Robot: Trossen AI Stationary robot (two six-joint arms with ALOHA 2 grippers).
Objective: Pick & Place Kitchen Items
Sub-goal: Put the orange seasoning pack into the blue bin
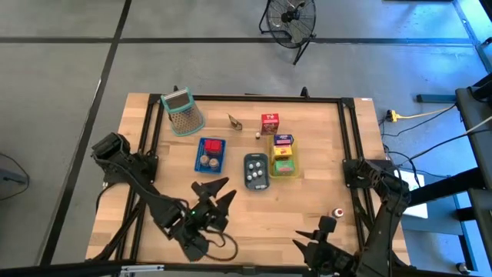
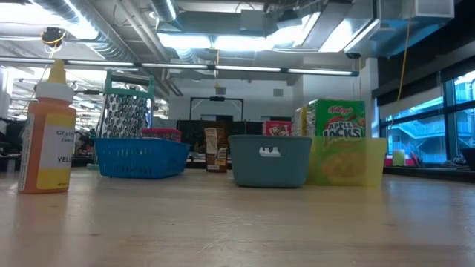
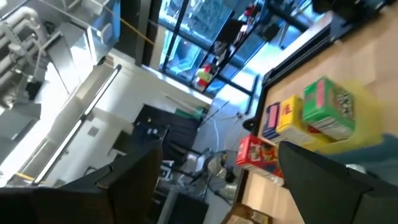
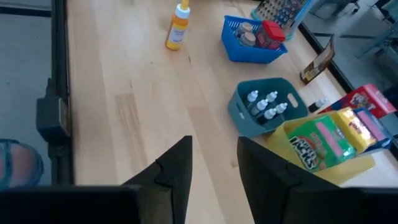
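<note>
While both arms are raised at the counter's near edge, the left gripper shows its fingers spread wide and empty. The right gripper is half cut off at the frame's bottom; its wrist view shows fingers parted a little, nothing between them. Cartons stand packed in the yellow tray, the green one partly masked behind it. Small white pieces, possibly tiny bottles, sit in the grey-blue tray. A red-capped bottle lies near the right gripper.
</note>
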